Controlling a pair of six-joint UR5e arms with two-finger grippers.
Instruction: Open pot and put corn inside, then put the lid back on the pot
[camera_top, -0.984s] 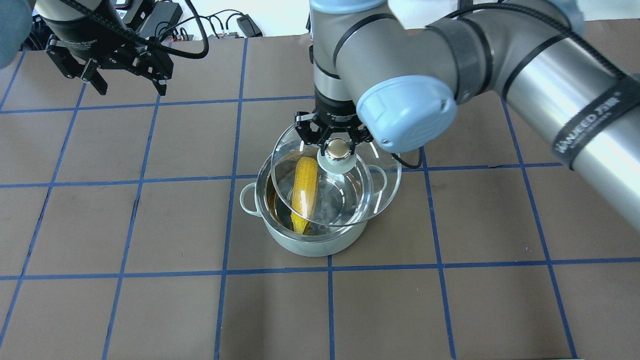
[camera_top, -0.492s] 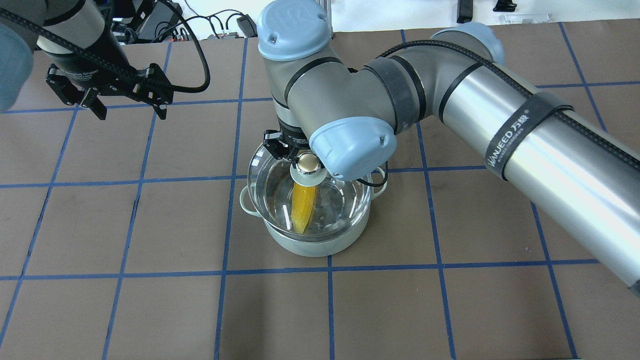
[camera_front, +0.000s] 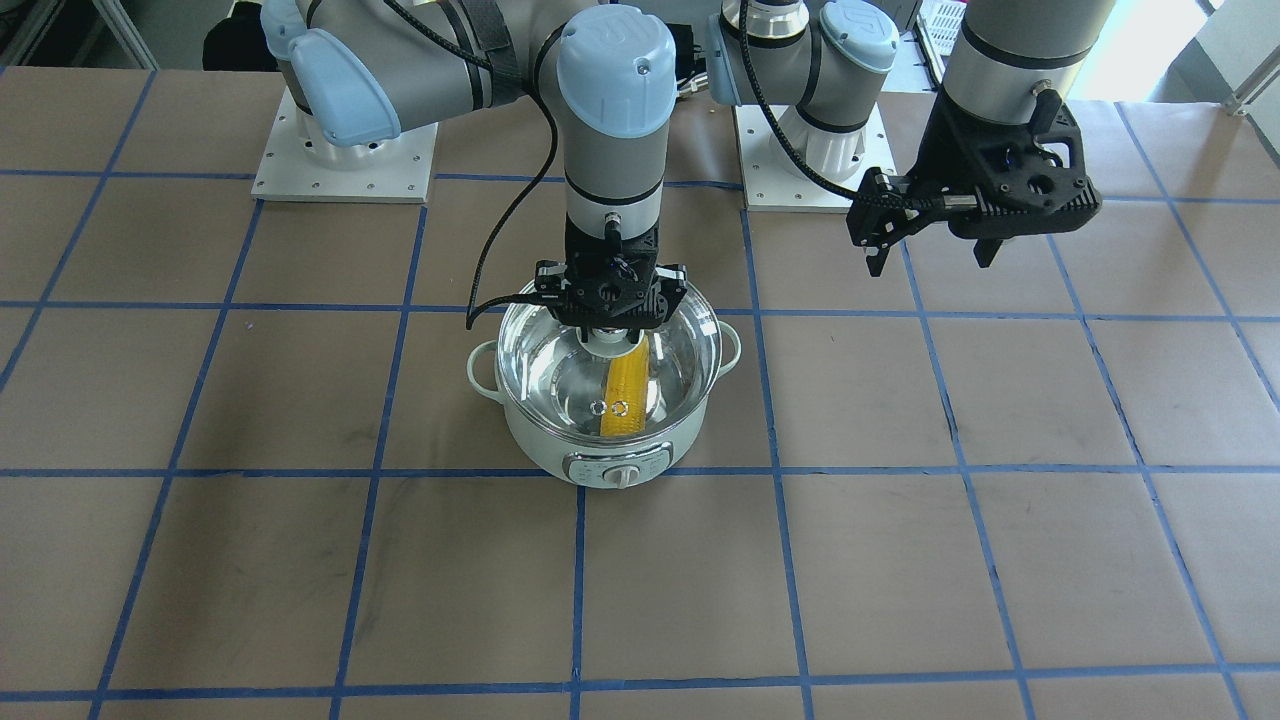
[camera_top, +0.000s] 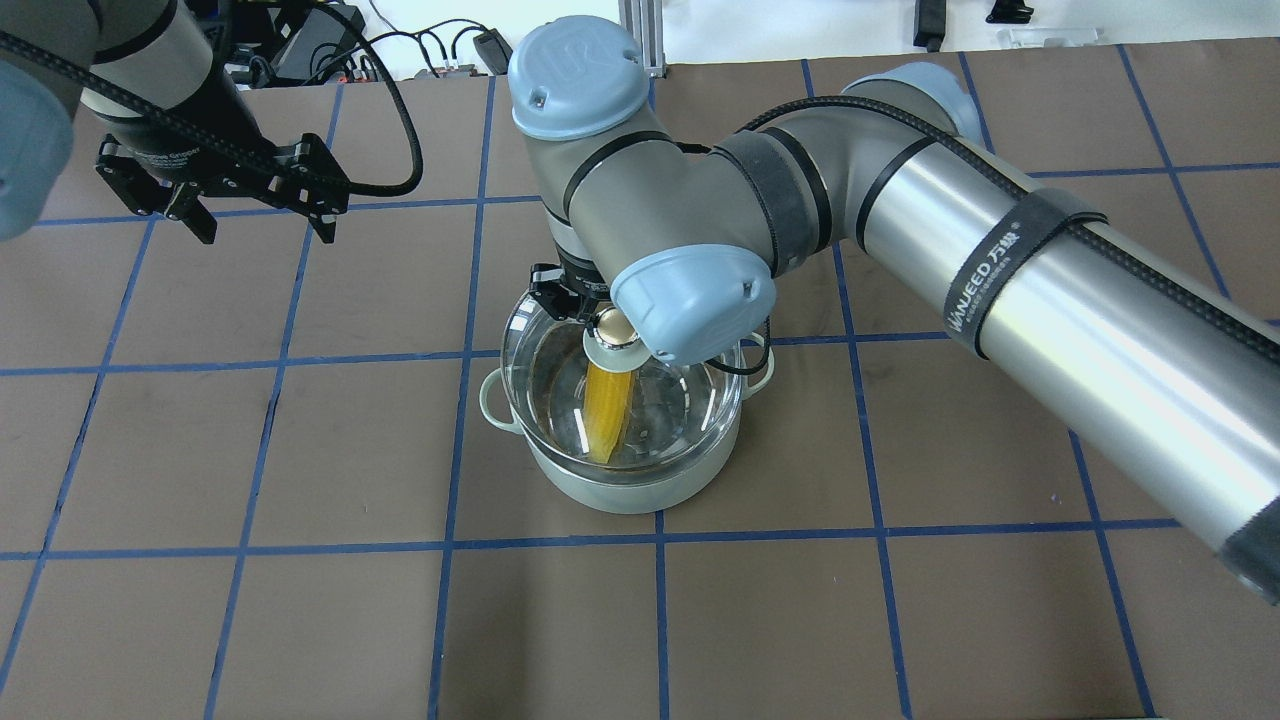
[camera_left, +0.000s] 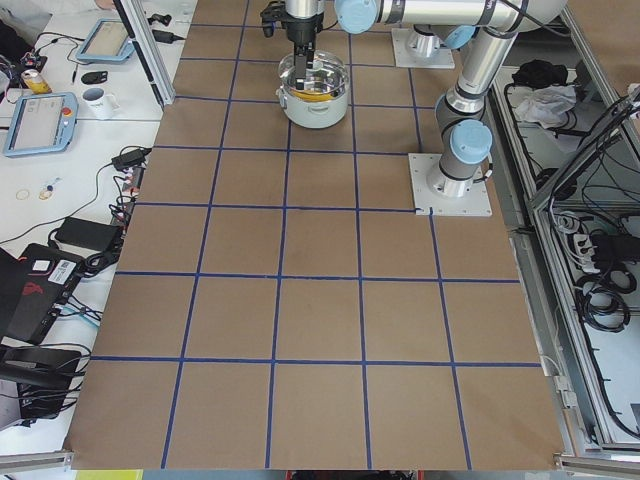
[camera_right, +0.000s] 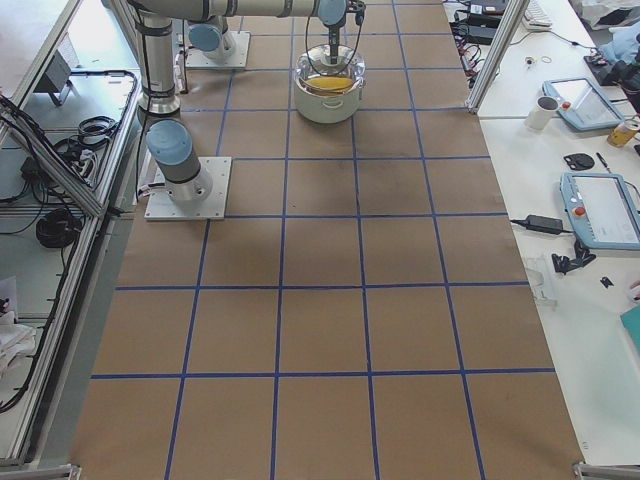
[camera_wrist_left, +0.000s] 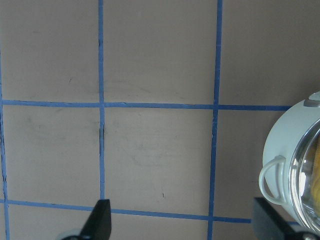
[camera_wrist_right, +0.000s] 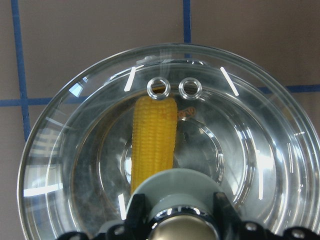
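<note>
The right gripper grips the lid from above, over the pot holding the corn; the left gripper hangs spread, empty

A brown bench is ruled into squares by blue tape lines. Seen from the left end, a white desk beside it carries a tablet, a mug and a black power brick.

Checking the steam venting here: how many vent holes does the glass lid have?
2. Both sit side by side in the lid near its rim, over the corn's end: one hole, the other. The right gripper may hide more.
</note>
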